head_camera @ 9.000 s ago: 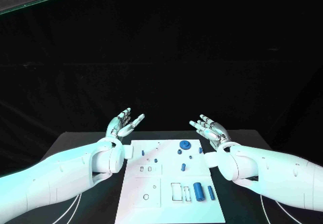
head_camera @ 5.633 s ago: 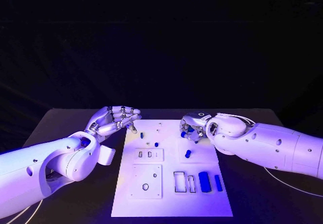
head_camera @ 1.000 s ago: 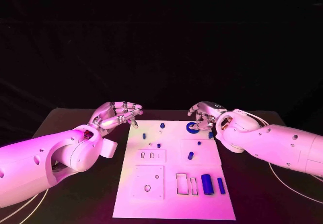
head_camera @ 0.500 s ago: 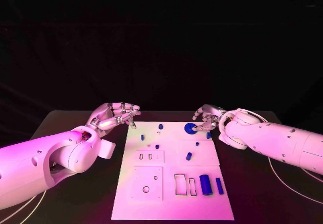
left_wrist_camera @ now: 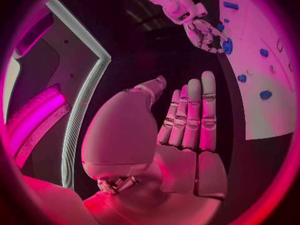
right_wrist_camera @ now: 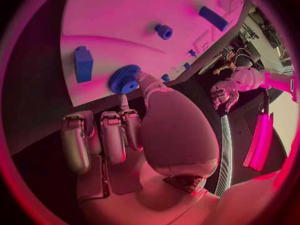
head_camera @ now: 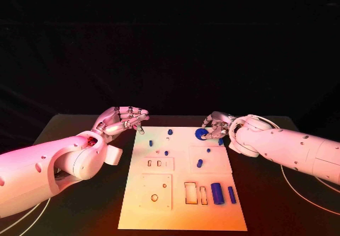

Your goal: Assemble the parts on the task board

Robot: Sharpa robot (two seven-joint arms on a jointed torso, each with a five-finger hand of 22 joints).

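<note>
The white task board (head_camera: pixel 181 216) lies mid-table with several small blue parts on it. My right hand (head_camera: pixel 216 126) is at the board's far right corner, where its thumb and a fingertip pinch the rim of a blue gear (head_camera: pixel 202 133) (right_wrist_camera: pixel 125 79) that sits low on the board (right_wrist_camera: pixel 125 15); the other fingers (right_wrist_camera: pixel 100 137) are curled in. A blue block (right_wrist_camera: pixel 83 63) lies beside the gear. My left hand (head_camera: pixel 125 120) (left_wrist_camera: pixel 187 120) hovers off the far left corner, fingers curled together, holding nothing.
Blue pegs (head_camera: pixel 170 132) (head_camera: pixel 150 143) (head_camera: pixel 200 163) stand on the far half of the board. A thick blue cylinder (head_camera: pixel 216 193) and a slim bar (head_camera: pixel 231 194) lie near right, beside rectangular slots (head_camera: pixel 190 192). Cables (head_camera: pixel 304 194) run over the black table on the right.
The right hand has come well down to the gear at the board's far right corner. The left hand has shifted and partly closed.
</note>
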